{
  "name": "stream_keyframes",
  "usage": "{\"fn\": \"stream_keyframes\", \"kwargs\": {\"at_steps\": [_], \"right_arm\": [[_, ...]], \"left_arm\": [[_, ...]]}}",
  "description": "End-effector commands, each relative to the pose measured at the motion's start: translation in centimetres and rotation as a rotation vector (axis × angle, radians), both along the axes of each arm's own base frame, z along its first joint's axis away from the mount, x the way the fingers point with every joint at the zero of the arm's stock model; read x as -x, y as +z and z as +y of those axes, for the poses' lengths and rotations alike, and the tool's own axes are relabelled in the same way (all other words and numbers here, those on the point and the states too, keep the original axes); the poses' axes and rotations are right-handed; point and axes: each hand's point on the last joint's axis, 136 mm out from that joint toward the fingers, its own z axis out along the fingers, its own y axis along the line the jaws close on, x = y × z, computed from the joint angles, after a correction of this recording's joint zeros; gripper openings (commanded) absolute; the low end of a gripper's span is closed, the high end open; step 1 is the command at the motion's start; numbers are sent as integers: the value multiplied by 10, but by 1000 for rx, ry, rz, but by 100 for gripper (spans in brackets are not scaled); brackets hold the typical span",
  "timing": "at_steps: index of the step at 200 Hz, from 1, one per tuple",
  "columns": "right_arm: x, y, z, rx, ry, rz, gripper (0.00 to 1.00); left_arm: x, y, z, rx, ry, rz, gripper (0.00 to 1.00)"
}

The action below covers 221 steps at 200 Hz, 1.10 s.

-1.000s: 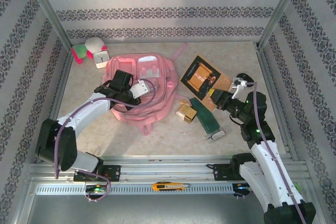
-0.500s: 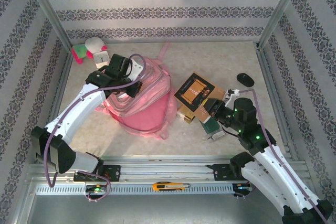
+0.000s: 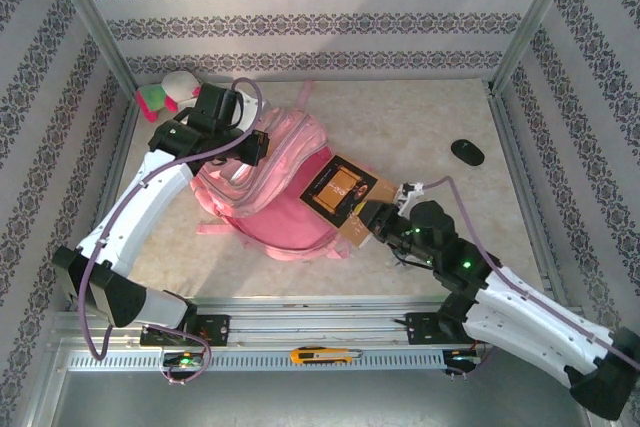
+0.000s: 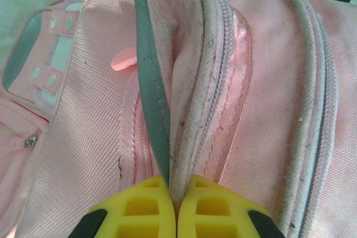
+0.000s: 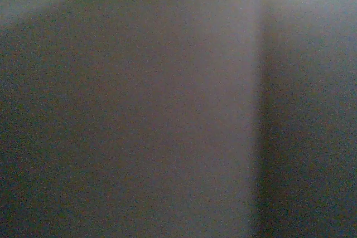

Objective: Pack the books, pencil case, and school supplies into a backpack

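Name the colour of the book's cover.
The book is dark brown with an orange-gold square; top external view.

**Colours and patterns: packing table**

- Backpack (image 3: 262, 209): pink woven fabric. The zip trims are white and greyed with dirt. The left wrist view shows one grey-green edge band, with pale green-grey pocket panels at 10 o'clock.
- Book (image 3: 338, 190): dark brown cover, orange-gold square, tan strip at its 5 o'clock end.
- Left gripper (image 4: 175, 204): yellow fingers, black outer corners.
- Oval object (image 3: 467, 152), 3 o'clock: black.
- Soft toy (image 3: 165, 92), 10 o'clock: white, pink and green.
- Knife (image 3: 325, 355), 6 o'clock: yellow and black.
- Table (image 3: 420, 117): mottled beige.
- Walls (image 3: 300, 7): white, with dark damask bands.
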Motion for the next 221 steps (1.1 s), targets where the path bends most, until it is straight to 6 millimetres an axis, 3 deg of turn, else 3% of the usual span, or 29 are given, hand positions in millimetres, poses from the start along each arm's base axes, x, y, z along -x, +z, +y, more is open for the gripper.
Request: {"fn": "stream_keyframes", "kwargs": {"at_steps": [1,53,71,89,155,196,221], "right_arm": [[-27,41,10,-184,-152,-146,0],[-66,34,72,-275,-193,-154,0],[-81,12,86,-230,-240,-130,0],[-93,3,100,-257,-260,-125,0],[-135,-40,180,-317,-220,-37,0],[-146,-97,194,-242,-262,103,0],[-144,-126,193,-192,-266,173,15]], "left_arm": [[-7,23,-8,96,2,-33,0],[-8,26,-11,125,-14,-24,0],[-8,29,-10,128,-12,-31,0],[-8,32,-9,140,-12,-33,0],[-11,49,-16,227,-38,-54,0],[-13,58,-17,254,-38,-67,0],[-15,57,-14,245,-31,-75,0]]}}
